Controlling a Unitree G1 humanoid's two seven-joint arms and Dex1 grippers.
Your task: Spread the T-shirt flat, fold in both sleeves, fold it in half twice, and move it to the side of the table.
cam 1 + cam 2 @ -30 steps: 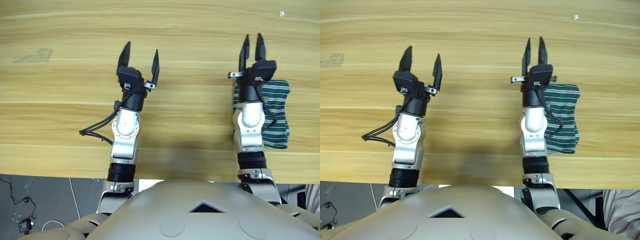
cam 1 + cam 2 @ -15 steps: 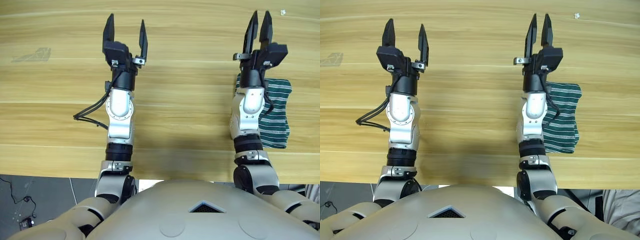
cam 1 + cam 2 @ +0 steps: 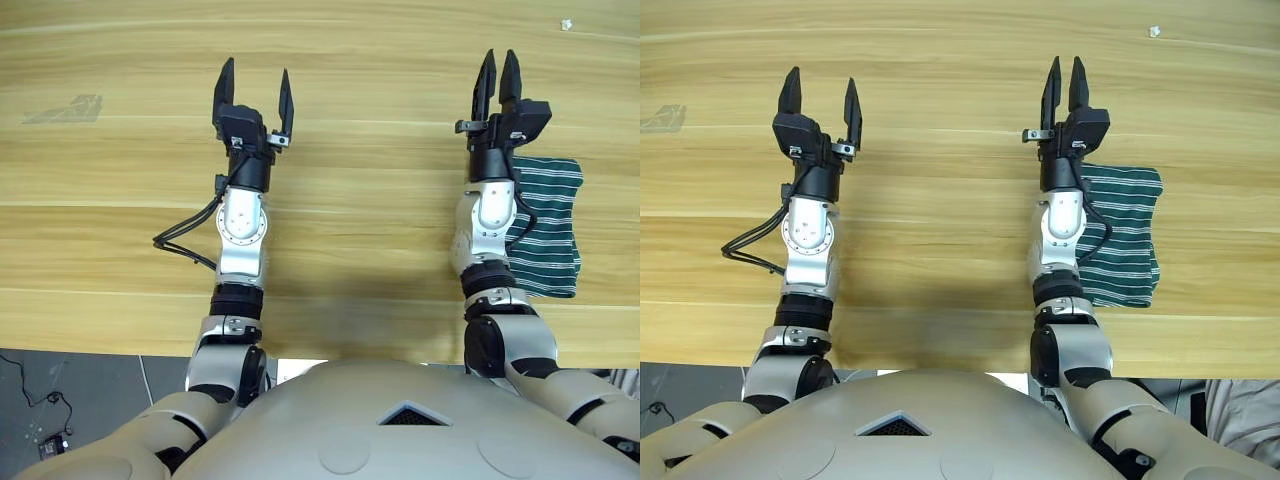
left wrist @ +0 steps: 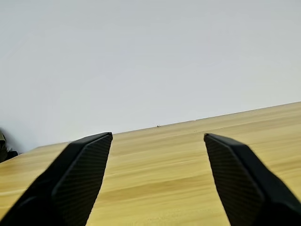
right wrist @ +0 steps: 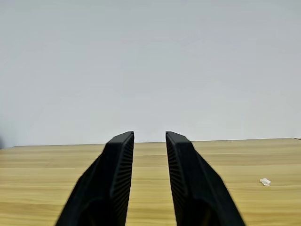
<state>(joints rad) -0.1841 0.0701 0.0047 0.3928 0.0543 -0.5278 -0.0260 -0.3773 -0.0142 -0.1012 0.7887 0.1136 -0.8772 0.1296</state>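
On the right side of the desk [image 3: 120,200], near its front edge, lies the T-shirt [image 3: 550,225]. It is dark green with thin white stripes, and it is folded into a small, neat block. It lies flat on the wood. The right arm reaches out over the shirt's left edge and hides a bit of it.

The right gripper [image 3: 500,65] is just past the far edge of the shirt, over bare wood. Its fingers [image 5: 117,179] point away from the robot. They stand close together with a thin gap between them, and they hold nothing.

The left gripper [image 3: 256,75] is well apart from the shirt, over the middle of the desk. Its fingers [image 4: 80,183] are spread wide and hold nothing. They also point away from the robot. A black cable [image 3: 180,245] hangs in a loop beside the left arm.

A tiny white scrap [image 3: 564,26] lies far back on the right. A faint grey mark [image 3: 66,110] is on the wood far to the left. Behind the desk stands a plain pale wall [image 4: 150,56].
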